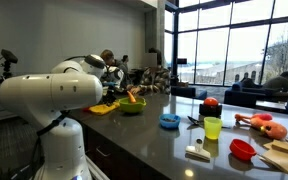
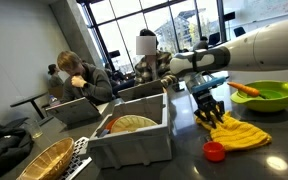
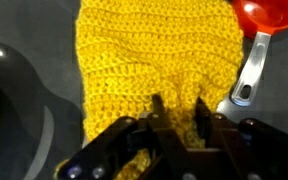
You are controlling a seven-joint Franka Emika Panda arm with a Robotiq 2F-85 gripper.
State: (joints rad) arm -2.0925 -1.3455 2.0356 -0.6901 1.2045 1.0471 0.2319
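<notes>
A yellow knitted cloth (image 3: pixel 154 50) lies on the dark counter; it also shows in both exterior views (image 2: pixel 236 133) (image 1: pixel 101 108). My gripper (image 3: pixel 181 108) is down on the cloth's near edge, and its fingers are closing on a bunched fold of it. In an exterior view the gripper (image 2: pixel 209 112) stands over the cloth's left end, with the cloth pulled up a little at the fingertips. A red measuring spoon (image 3: pixel 267 16) with a grey handle lies just right of the cloth and shows as a small red cup (image 2: pixel 214 151) in an exterior view.
A green bowl (image 2: pixel 269 97) holding a carrot (image 2: pixel 244 88) sits behind the cloth. A grey bin (image 2: pixel 134 138) and a wicker basket (image 2: pixel 44 160) stand to the left. Farther along the counter are a blue bowl (image 1: pixel 169 121), a yellow-green cup (image 1: pixel 213 127) and a red bowl (image 1: pixel 242 149).
</notes>
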